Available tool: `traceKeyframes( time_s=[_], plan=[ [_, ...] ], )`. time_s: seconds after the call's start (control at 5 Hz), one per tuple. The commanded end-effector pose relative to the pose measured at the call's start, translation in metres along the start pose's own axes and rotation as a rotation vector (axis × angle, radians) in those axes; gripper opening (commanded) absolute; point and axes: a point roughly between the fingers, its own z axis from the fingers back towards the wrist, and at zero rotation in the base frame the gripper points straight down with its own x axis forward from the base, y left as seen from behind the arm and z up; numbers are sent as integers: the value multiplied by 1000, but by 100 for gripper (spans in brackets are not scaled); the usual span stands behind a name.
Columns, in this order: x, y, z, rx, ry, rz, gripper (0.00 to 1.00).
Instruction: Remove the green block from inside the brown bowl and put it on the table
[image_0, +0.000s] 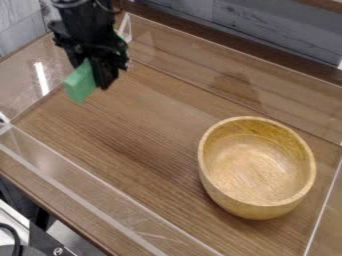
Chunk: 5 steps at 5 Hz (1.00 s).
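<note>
The green block hangs just above the table at the upper left, held upright and slightly tilted. My gripper points down and is shut on the green block's upper part. Whether the block's lower end touches the wood I cannot tell. The brown bowl stands at the lower right, far from the gripper, with nothing inside it.
Low clear acrylic walls edge the tabletop on the front and left sides. A small clear stand sits at the back left, partly hidden behind the arm.
</note>
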Motion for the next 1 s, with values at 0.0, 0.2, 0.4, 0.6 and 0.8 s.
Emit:
traceKeyframes(
  time_s=[0.0,0.2,0.4,0.6,0.8],
  plan=[
    [8,-2,-4,13,-37,-11,0],
    [10,-2,-17,12,-38,-14,0],
    [13,-4,-26,12,-39,-16,0],
    [16,-5,-36,10,-39,-19,0],
    [19,-6,-45,10,-38,-18,0]
  ],
)
